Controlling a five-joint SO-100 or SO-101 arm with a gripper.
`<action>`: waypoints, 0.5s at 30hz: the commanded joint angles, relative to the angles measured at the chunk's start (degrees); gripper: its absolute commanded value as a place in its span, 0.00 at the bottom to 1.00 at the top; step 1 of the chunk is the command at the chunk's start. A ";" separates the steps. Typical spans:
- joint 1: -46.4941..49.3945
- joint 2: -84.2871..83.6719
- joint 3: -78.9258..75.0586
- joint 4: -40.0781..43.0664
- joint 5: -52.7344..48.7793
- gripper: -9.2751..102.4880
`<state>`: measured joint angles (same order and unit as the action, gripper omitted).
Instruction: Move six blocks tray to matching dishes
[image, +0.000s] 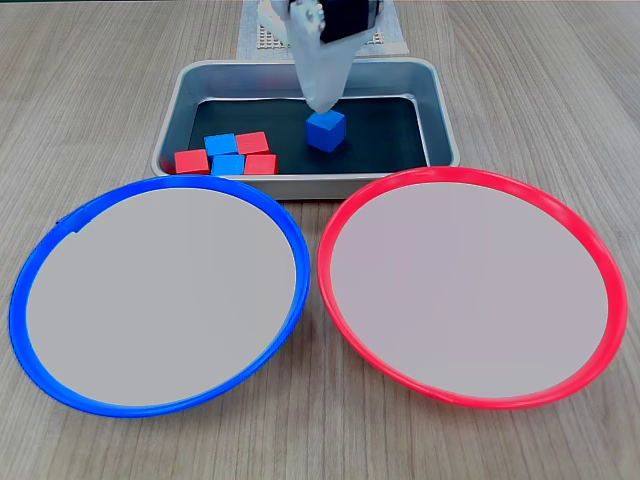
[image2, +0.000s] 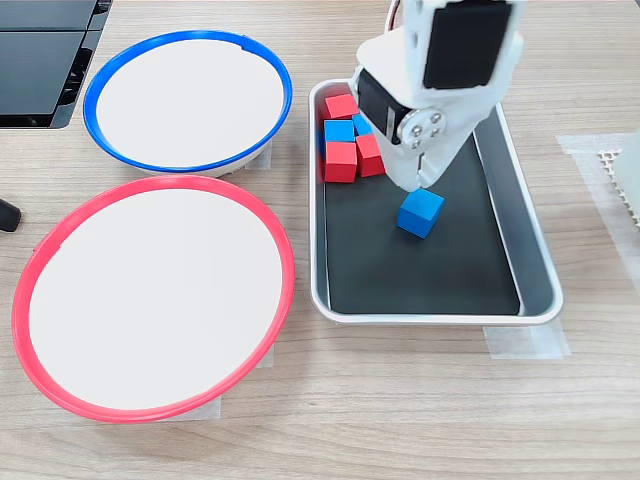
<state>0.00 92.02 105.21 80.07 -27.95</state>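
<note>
The silver tray (image: 440, 100) (image2: 535, 250) holds all the blocks. Five of them, three red and two blue, huddle in one corner (image: 228, 155) (image2: 350, 140). A single blue block (image: 325, 131) (image2: 420, 213) sits apart near the tray's middle, turned at an angle. My white gripper (image: 323, 106) (image2: 423, 188) comes straight down onto its top, with the fingers shut on nothing at its upper edge. The block rests on the tray floor. The blue-rimmed dish (image: 40, 260) (image2: 100, 85) and red-rimmed dish (image: 600, 260) (image2: 40, 260) hold nothing.
Both dishes lie side by side beside the tray on the wooden table. A white mesh mat (image: 262, 38) (image2: 620, 170) lies beyond the tray by the arm's base. A dark flat device (image2: 40, 60) sits at the table's corner.
</note>
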 joint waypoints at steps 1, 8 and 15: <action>-0.79 3.08 -2.81 1.41 0.09 0.08; 1.49 3.87 -0.88 4.83 -22.06 0.23; 4.75 3.25 9.76 -7.03 -39.64 0.27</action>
<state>4.39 94.22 112.76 77.87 -64.07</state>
